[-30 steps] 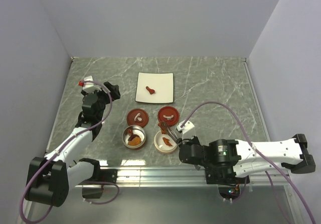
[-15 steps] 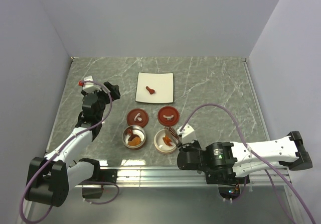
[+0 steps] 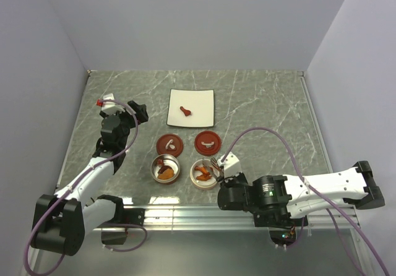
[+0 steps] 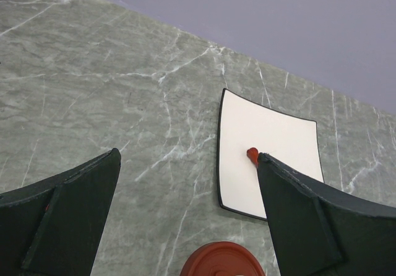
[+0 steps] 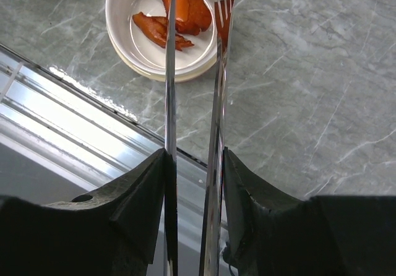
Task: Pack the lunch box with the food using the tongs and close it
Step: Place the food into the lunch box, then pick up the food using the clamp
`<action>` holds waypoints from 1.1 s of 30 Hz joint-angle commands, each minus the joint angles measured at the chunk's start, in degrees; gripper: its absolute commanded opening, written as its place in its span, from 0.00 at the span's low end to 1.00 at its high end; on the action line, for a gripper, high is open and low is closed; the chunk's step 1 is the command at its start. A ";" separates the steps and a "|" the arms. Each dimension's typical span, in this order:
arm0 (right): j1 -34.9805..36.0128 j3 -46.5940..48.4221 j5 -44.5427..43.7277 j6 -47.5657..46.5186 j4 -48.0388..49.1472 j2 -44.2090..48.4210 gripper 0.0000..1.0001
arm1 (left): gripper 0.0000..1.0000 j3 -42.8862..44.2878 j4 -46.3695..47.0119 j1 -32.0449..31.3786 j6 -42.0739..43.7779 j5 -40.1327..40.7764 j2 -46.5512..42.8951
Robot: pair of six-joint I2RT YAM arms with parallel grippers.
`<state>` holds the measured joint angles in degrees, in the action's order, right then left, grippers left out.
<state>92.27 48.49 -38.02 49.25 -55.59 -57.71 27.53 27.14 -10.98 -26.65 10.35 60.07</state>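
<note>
The right gripper (image 5: 193, 164) grips the metal tongs (image 5: 170, 103), its jaws partway closed and pressing on the two slim arms. The tongs' tips stand parted over the white container (image 5: 114, 22) near the table's front edge. They appear to hold nothing, though the tips are cut off at the top of the wrist view. Orange-red food (image 5: 167, 31) lies inside that container, and more fills the steel container (image 3: 154, 164) beside it. One red morsel (image 3: 184, 110) sits alone on the white plate (image 3: 201, 99) farther back. Both red lids (image 3: 169, 143) lie flat on the marble table (image 3: 266, 103), just behind the containers. The left gripper (image 4: 189, 158) hovers well to the left, jaws spread wide and empty. Packing looks nearly finished: one last morsel to fetch, then both lids to fit.
</note>
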 commanded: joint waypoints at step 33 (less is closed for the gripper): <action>-27.65 14.88 8.39 -41.60 33.34 -19.36 0.55 | 0.99 -0.90 2.22 -0.09 0.02 -0.50 -2.68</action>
<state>68.79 60.14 -34.44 15.27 -30.83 -74.98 26.89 27.16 -10.98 -26.65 10.33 58.57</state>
